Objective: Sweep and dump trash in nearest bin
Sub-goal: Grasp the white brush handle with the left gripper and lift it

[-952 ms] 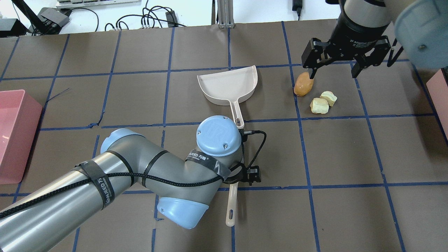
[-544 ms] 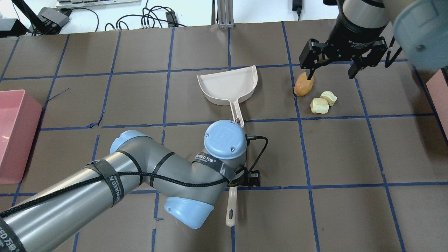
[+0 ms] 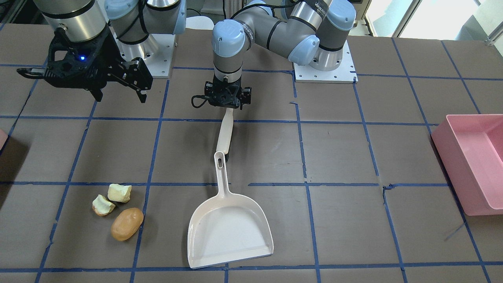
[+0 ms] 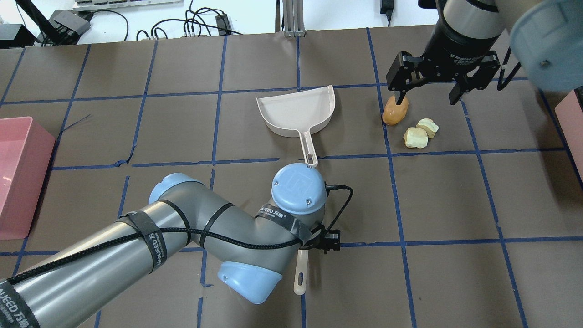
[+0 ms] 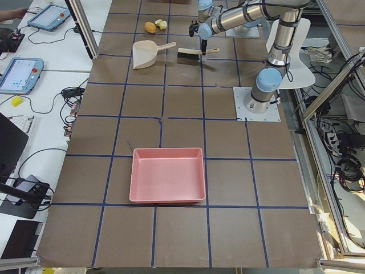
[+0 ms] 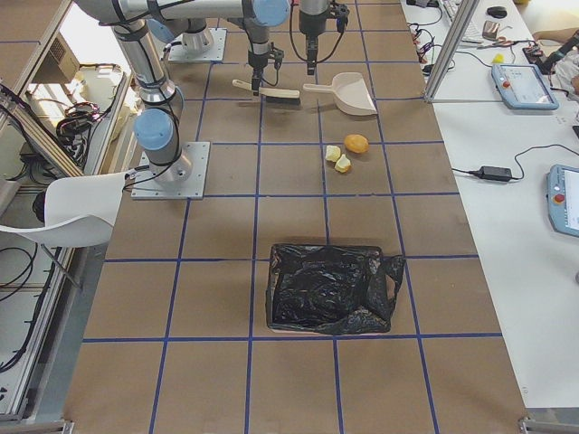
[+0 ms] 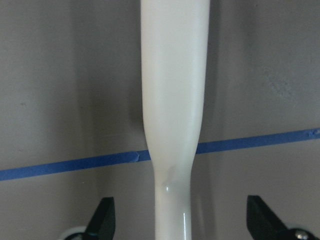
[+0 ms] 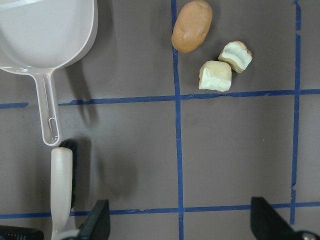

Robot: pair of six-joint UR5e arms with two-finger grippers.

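Note:
The trash lies together on the table: an orange-brown potato-like oval point(image 4: 394, 111) and two pale yellow-green chunks point(image 4: 415, 137) point(image 4: 427, 127). A cream dustpan point(image 4: 298, 113) lies left of them, mouth away from the robot. A brush with a cream handle point(image 3: 226, 131) lies behind the dustpan's handle. My left gripper point(image 3: 227, 103) is open, its fingers point(image 7: 104, 217) on either side of the brush handle point(image 7: 174, 100) without touching it. My right gripper point(image 4: 427, 98) is open and empty, raised above the table beyond the trash.
A pink bin point(image 4: 18, 173) stands at the table's left edge, and another pink bin's corner point(image 4: 571, 118) shows at the right edge. The exterior right view shows a bin lined with a black bag point(image 6: 330, 289) at the robot's right end.
My left wrist has moved back along the brush handle toward the robot's base. My right gripper has drifted slightly to the left, still open. The trash and dustpan have not moved.

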